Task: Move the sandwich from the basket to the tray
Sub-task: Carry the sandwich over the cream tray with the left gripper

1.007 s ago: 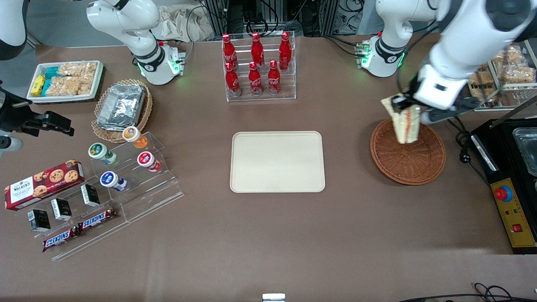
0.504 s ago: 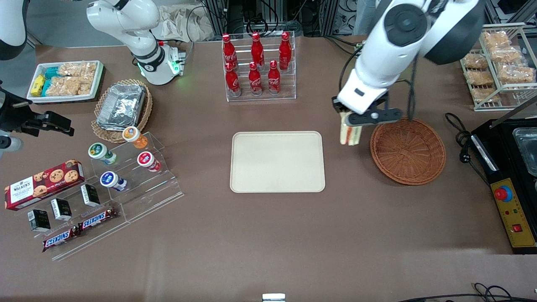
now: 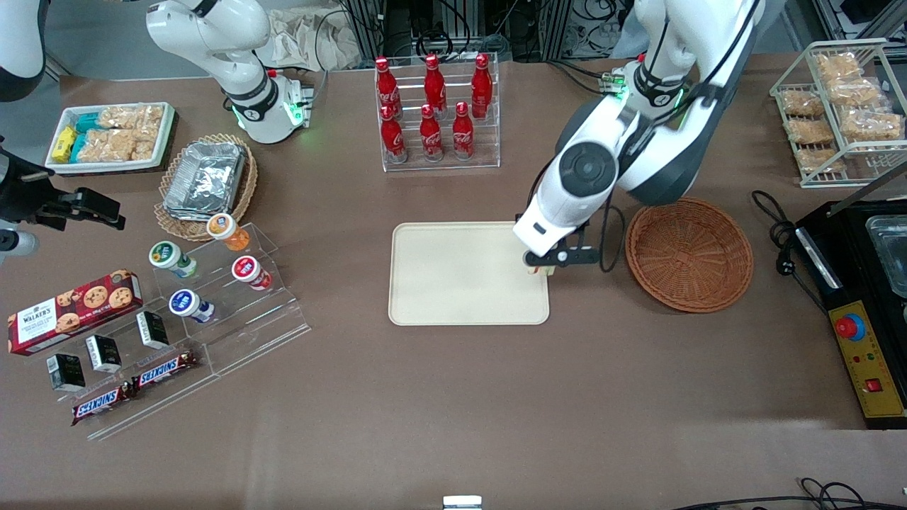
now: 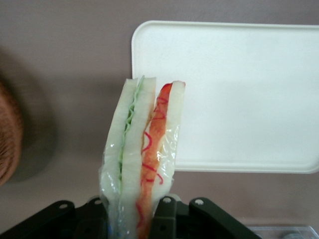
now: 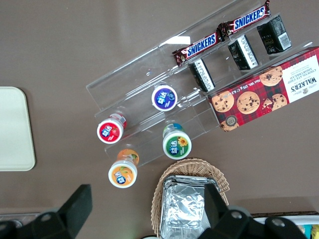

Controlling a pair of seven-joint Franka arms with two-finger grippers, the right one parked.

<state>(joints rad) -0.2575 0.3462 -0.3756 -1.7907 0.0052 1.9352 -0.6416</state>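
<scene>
White bread sandwich (image 4: 142,159) sits pinched in the gripper (image 3: 538,263), above the tray (image 3: 453,283) edge nearest the brown basket (image 3: 689,253). This looks like the carrying step. Next, it likely needs to slide over the tray's middle, lower, and let go.

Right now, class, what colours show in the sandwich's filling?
Green and orange-red, between white bread; the sandwich, held by the gripper, shows best in the left wrist view.

White sandwich (image 4: 142,159) with green and orange-red layers, black hand (image 4: 144,219), cream tray (image 3: 460,273), reddish-brown woven basket (image 3: 689,253), brown bench (image 3: 453,397).
</scene>
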